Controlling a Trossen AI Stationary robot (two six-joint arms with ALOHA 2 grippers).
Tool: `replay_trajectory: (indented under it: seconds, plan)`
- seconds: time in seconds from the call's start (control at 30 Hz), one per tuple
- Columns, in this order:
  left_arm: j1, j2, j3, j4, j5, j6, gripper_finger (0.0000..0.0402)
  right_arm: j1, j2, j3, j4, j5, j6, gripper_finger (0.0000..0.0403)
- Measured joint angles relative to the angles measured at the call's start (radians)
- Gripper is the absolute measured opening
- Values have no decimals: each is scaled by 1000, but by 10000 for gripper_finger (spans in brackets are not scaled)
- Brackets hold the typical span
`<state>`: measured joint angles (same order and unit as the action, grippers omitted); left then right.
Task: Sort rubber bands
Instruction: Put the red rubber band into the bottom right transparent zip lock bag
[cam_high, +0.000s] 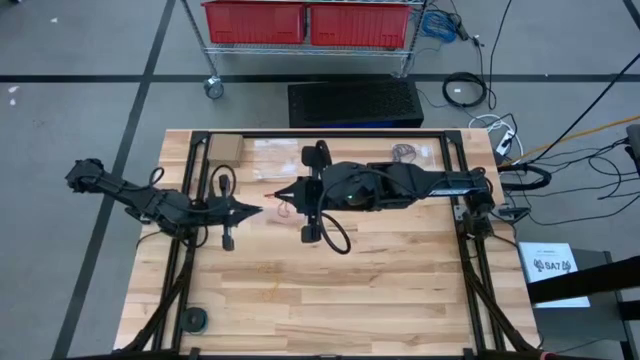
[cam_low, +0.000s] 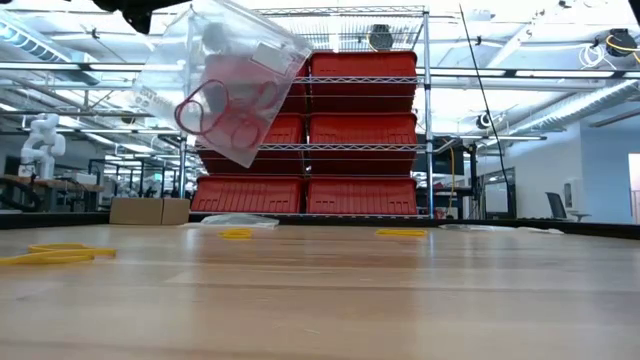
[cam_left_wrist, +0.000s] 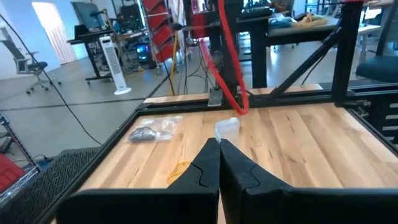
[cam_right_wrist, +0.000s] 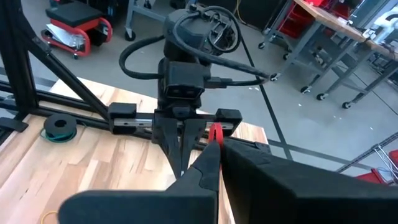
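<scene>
1. Right gripper (cam_high: 276, 189), its fingers pressed together, pinches a red rubber band (cam_right_wrist: 215, 132); the left gripper (cam_high: 258, 209) is closed too and holds the clear bag by its edge, tip to tip with the right one above the table (cam_high: 400, 290).
2. Yellow rubber bands (cam_low: 55, 254) lie flat on the wood.
3. Red loops fill a clear bag (cam_low: 225, 85) hanging overhead in the low view.

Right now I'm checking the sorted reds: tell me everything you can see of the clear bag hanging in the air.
The clear plastic bag hangs tilted above the table, touching nothing below. It is thin, glossy and crinkled, with a pale label. Several red rubber bands lie looped inside it. Its top runs out of the low view, so what holds it is hidden there.
</scene>
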<state>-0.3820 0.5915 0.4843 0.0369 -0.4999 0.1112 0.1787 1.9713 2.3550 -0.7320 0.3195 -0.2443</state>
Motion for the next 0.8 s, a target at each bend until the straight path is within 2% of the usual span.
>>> replay_trajectory:
  seconds: [0.8]
  plan:
    - [0,-1,0,11,31,0,0,2,1,0,-57,49,19,0]
